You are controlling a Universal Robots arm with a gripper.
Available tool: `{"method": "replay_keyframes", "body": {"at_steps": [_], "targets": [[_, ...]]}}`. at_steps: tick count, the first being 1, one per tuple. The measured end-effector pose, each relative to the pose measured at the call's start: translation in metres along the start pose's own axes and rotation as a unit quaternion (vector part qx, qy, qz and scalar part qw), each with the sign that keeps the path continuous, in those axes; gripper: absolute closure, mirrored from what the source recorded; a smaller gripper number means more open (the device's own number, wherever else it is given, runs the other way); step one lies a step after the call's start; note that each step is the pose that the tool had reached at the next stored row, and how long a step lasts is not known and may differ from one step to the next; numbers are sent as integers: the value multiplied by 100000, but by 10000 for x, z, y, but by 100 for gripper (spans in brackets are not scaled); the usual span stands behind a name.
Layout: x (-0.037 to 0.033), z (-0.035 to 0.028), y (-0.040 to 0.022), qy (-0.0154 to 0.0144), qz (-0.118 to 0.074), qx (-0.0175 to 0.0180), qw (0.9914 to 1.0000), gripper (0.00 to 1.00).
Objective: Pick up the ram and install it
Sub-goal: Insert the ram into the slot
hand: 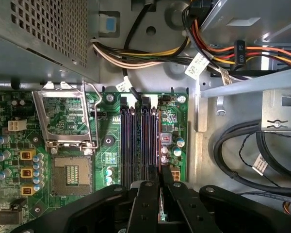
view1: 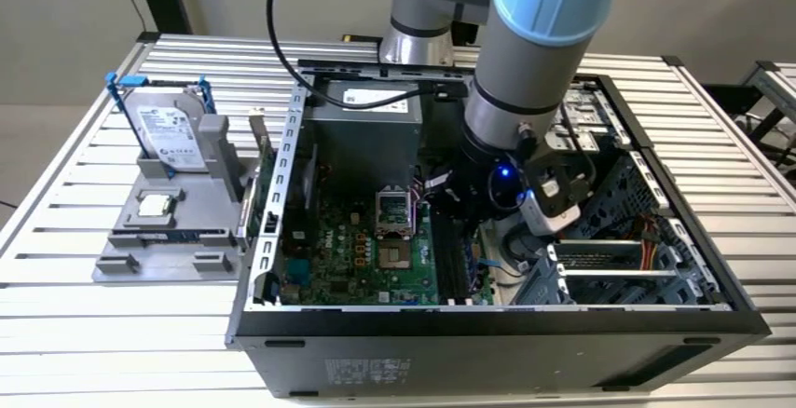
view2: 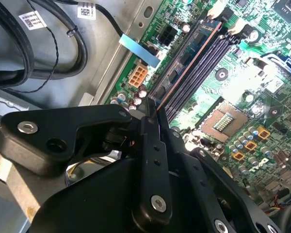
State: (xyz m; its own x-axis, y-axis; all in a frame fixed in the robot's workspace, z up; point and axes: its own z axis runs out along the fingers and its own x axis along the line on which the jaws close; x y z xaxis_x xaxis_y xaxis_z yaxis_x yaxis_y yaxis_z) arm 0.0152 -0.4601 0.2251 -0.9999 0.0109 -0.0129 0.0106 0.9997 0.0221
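The ram (view2: 189, 58) is a long dark stick with a copper-coloured lower edge. It stands on edge along the outermost of the black memory slots (view2: 206, 60) on the green motherboard (view1: 361, 259). In the first wrist view I see the ram (hand: 158, 145) edge-on, beside the other slots (hand: 136, 141). My gripper (hand: 158, 178) is shut on the near end of the stick, one black finger on each face. The second wrist view shows the gripper (view2: 151, 109) clamped at that same end. In the exterior view the gripper (view1: 473, 226) reaches down inside the open computer case.
An empty CPU socket (hand: 70, 174) with its metal frame (hand: 63, 116) raised lies beside the slots. Coloured power cables (hand: 150, 58) and black cables (hand: 242, 145) run close by. The power supply (view1: 361, 119) and drive cage (view1: 610, 268) flank the arm. A grey fixture outside holds a hard drive (view1: 168, 133) and a CPU chip (view1: 156, 205).
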Motion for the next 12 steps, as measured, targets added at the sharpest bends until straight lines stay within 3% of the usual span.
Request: {"method": "replay_keyframes", "body": {"at_steps": [8,12], "targets": [[1,28,12,138,0,213,100000,100],[1,27,13,402,1,737,99996,100]]}}
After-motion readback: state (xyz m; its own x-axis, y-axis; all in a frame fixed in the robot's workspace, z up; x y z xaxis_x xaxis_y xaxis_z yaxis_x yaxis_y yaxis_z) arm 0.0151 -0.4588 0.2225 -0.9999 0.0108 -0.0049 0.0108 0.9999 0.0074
